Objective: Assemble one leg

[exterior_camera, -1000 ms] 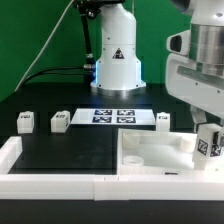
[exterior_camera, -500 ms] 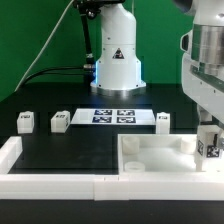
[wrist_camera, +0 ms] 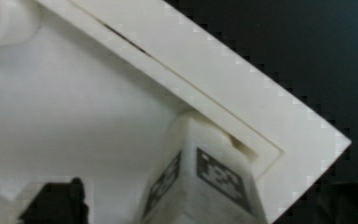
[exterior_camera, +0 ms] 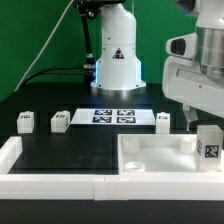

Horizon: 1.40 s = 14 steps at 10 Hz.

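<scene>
A white leg [exterior_camera: 209, 143] with a square tag stands upright at the near corner of the white panel [exterior_camera: 150, 155], at the exterior view's right. My gripper [exterior_camera: 207, 130] hangs over it, jaws straddling the leg, one dark finger [exterior_camera: 190, 126] a little apart from its side. In the wrist view the leg [wrist_camera: 208, 175] stands at the panel's [wrist_camera: 87, 120] corner. My gripper [wrist_camera: 190, 205] is open round it, with a gap between the leg and the dark finger [wrist_camera: 55, 202]. Three more legs [exterior_camera: 24, 121] [exterior_camera: 59, 121] [exterior_camera: 163, 120] stand on the table.
The marker board [exterior_camera: 113, 116] lies in front of the arm's white base [exterior_camera: 116, 62]. A white raised rim [exterior_camera: 50, 184] runs along the table's near side and left corner. The table is black.
The hand has turned back about the leg toward the exterior view's left. The leg's tag now faces the front more than one second ago. The leg stays at the panel's corner.
</scene>
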Available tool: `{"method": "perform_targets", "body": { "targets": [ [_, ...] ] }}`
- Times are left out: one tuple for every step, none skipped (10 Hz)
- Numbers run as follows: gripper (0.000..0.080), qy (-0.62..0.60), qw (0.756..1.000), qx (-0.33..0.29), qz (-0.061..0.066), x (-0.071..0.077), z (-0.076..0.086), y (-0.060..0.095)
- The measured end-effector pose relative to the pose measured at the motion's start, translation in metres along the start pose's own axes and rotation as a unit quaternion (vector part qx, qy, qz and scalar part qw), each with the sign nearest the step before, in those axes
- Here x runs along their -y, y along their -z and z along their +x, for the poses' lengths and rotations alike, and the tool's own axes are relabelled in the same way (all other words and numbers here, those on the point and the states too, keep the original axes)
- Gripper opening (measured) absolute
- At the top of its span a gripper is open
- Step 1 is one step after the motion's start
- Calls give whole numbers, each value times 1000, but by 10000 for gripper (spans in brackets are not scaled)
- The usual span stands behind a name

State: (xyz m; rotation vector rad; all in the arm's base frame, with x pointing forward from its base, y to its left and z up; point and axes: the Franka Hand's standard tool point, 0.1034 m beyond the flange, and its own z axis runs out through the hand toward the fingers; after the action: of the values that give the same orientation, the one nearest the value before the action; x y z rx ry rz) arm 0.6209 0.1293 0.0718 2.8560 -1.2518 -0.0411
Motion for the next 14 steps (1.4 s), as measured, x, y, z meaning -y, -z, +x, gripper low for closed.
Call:
{"method": "perform_targets", "body": {
  "targets": [
    [649,70,998,0,0,0,0,0],
    [649,151,988,-2,-1,0,1,1],
    [649,219,976,-6,-4,1,2,2],
    [649,271,963,-6,-4,1,3,2],
    [649,319,948,-7,-5,0,6,2],
    [649,377,926,-9,-9,-2,9,2],
    [649,415,910,-10,-12,-3,10,2],
    [649,425,905,-11,-14,-4,11,2],
    [527,422,906,-11,-14,-4,11,2],
    [389,422,906,-11,-14,-4,11,2],
    [290,422,906,-10,-14,-4,11,2],
    [290,411,911,-10,-14,-5,11,2],
    [290,395,918,-11,-13,-5,11,2],
    [290,397,918,-11,-14,-5,11,2]
  ]
}}
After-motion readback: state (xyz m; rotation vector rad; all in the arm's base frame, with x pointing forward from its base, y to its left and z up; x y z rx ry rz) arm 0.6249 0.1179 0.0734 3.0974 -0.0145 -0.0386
